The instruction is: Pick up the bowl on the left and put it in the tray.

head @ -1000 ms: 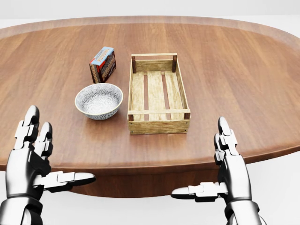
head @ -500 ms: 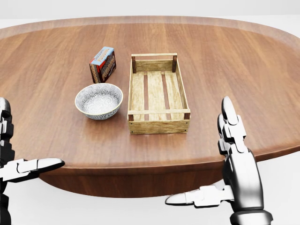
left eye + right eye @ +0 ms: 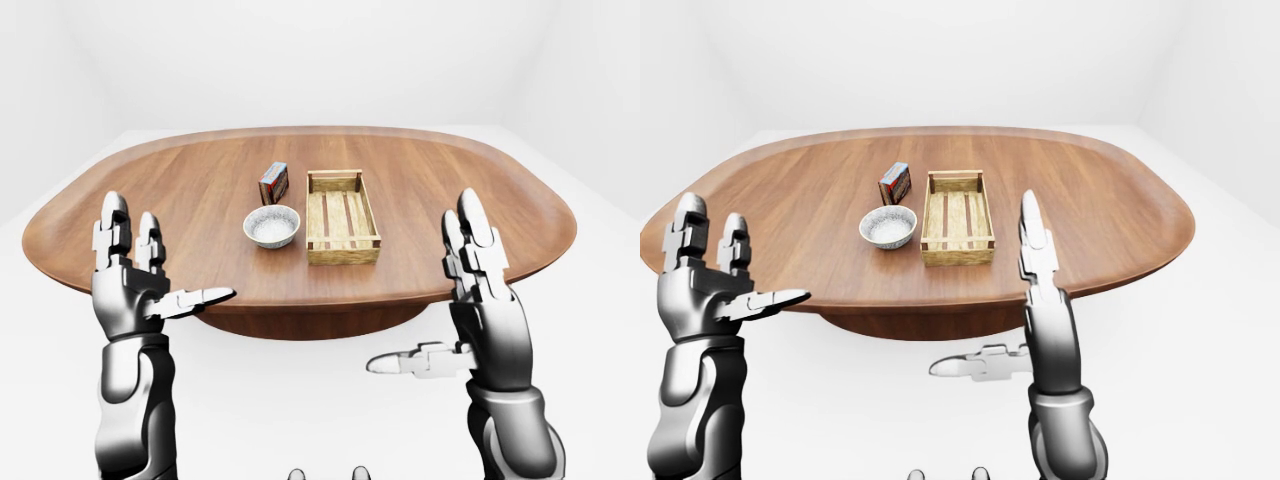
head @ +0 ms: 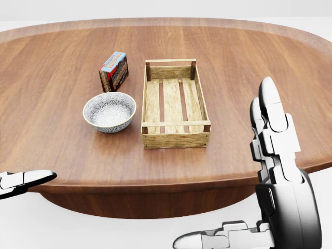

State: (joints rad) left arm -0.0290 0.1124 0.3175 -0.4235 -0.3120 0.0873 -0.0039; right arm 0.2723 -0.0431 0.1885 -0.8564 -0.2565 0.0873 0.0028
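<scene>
We note the left hand (image 3: pixel 125 300) empty, fingers spread, short of the bottom edge of the table (image 3: pixel 150 190) in the left-eye view. The bowl (image 4: pixel 109 111) stands upright toward that edge, up and right of this hand, well apart. A box (image 4: pixel 114 71) lies just above it, and the tray (image 4: pixel 175 139) just beside its right. The right hand (image 3: pixel 490 320) has its fingers apart too, empty, lower right of the tray. We judge the left hand nearer the bowl.
</scene>
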